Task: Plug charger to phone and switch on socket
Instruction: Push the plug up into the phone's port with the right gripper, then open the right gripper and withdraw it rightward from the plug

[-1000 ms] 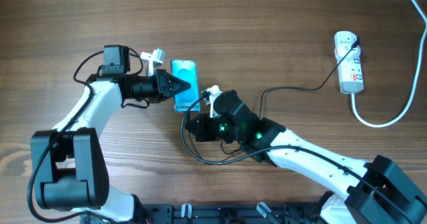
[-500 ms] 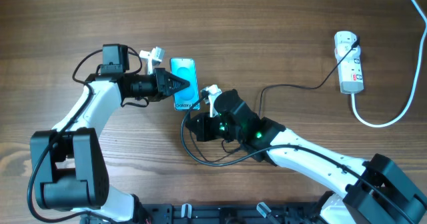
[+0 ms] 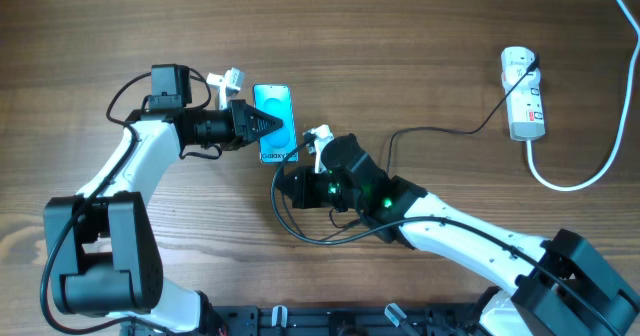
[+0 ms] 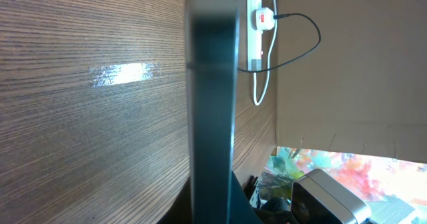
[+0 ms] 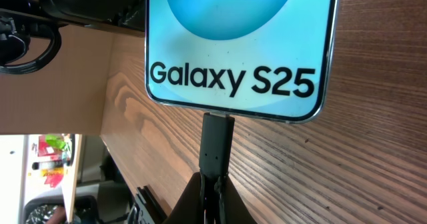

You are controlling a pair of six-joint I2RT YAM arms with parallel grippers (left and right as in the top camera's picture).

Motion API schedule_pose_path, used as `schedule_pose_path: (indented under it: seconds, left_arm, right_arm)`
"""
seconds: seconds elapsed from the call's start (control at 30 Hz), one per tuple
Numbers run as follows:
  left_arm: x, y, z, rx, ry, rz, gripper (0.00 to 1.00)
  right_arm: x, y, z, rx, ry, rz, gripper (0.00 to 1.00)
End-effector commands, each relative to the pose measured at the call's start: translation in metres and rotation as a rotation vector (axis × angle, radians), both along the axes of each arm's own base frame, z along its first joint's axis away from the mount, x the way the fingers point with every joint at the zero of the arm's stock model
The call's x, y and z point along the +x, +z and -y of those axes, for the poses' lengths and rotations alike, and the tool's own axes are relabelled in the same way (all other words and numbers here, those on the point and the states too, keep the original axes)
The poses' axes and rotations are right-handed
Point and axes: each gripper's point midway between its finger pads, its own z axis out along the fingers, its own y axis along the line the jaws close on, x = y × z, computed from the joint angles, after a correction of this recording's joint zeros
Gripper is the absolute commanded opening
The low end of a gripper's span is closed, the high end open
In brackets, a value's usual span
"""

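R gripper (image 5: 215, 187) is sitting nearest the robot, jaws squeezed together on the charger (image 5: 217, 141) just behind its plug tip, which is pointing to 12 o'clock in the R wrist view. Tip is touching the btm edge of the phone (image 5: 233, 44), under the "Galaxy S25" text; can't tell whether it's seated in the port. Phone is held in the air, screen up, left of centre above the table (image 3: 420, 36). L gripper (image 3: 272, 128) is reaching in from 9 o'clock w/ its jaws clamped on the phone's long edge. Charger cable is looping beneath the R arm, then running toward 2 o'clock to the socket (image 3: 524, 96) at far right, well apart from the phone. Its black plug is sitting at the socket's far end. Thick white cord (image 3: 590, 171) is trailing from the socket's near end, curving round toward 3 o'clock.
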Motion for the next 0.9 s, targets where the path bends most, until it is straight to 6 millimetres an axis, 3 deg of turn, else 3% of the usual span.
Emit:
schedule_pose_path:
  seconds: [0.0,0.43,0.57,0.7,0.77,0.87]
  left_arm:
    - [-0.012,0.004,0.010,-0.040,-0.037,-0.018,0.04]
    - [-0.012,0.004,0.010,-0.039,-0.038,-0.018,0.04]
    - [-0.012,0.004,0.010,-0.039,-0.037,-0.017,0.04]
    - [-0.012,0.004,0.010,-0.039,-0.037,-0.017,0.04]
    - [-0.012,0.004,0.010,-0.039,-0.038,-0.016,0.04]
    - [-0.012,0.005,0.010,-0.035,-0.048,0.005,0.04]
  right_arm:
    - [0.038,0.015,0.010,0.000,-0.129,0.094,0.04]
    - [0.040,0.017,0.011,0.013,-0.124,0.100,0.04]
    - [0.032,0.014,0.009,0.009,-0.081,0.079,0.52]
    - [0.029,0.015,0.010,-0.001,-0.058,0.089,0.67]
    - [0.028,0.021,0.014,-0.005,-0.052,0.105,0.79]
    - [0.032,0.024,0.036,-0.031,-0.082,0.068,0.83]
